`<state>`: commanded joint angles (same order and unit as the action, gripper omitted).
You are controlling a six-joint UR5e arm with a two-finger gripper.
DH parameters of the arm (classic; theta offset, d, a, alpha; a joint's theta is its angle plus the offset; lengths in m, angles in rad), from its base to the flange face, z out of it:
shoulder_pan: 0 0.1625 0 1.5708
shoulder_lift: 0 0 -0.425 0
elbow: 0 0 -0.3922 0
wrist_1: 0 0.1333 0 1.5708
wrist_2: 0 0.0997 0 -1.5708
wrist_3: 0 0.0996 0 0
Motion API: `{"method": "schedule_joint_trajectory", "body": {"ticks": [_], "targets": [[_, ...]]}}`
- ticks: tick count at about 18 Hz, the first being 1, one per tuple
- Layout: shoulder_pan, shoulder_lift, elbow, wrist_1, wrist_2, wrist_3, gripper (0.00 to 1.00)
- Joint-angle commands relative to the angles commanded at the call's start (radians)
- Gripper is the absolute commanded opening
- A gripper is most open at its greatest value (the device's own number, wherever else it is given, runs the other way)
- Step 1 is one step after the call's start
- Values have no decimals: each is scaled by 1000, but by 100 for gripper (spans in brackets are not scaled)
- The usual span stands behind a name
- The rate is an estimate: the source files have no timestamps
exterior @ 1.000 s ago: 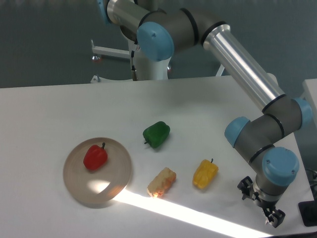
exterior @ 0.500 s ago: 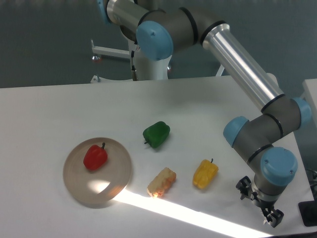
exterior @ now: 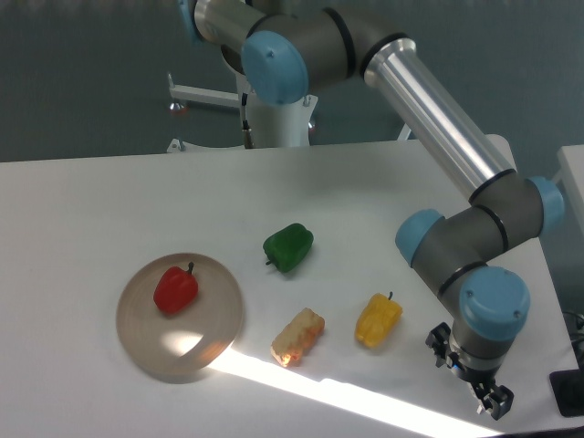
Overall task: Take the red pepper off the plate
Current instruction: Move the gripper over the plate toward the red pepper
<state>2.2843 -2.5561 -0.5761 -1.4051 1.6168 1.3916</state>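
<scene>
The red pepper [exterior: 175,288] is small and glossy with a dark stem, and it rests on the upper left part of the plate [exterior: 213,328], a round tan opaque dish at the left of the table. My gripper [exterior: 465,377] hangs at the far right near the table's front edge, well away from the plate. Its fingers stand apart with nothing between them, so it is open.
A green pepper [exterior: 288,246] lies right of the plate. A yellow pepper [exterior: 378,318] and an orange-white food piece [exterior: 297,335] lie between plate and gripper. A bright sunlight strip crosses the front of the table. A dark object [exterior: 568,392] sits at the right edge.
The arm's wrist and gripper have shifted slightly left, toward the yellow pepper. The peppers and plate have not moved.
</scene>
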Motion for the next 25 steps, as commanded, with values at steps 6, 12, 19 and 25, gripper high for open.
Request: {"method": "schedule_joint_trajectory", "body": {"ticks": [6, 12, 19, 25], "targets": [[-103, 157, -137, -83, -9, -212, 100], [-195, 238, -220, -167, -72, -436, 100], [-298, 338, -414, -156, -68, -497, 100], [-358, 369, -513, -131, -71, -513, 100]]}}
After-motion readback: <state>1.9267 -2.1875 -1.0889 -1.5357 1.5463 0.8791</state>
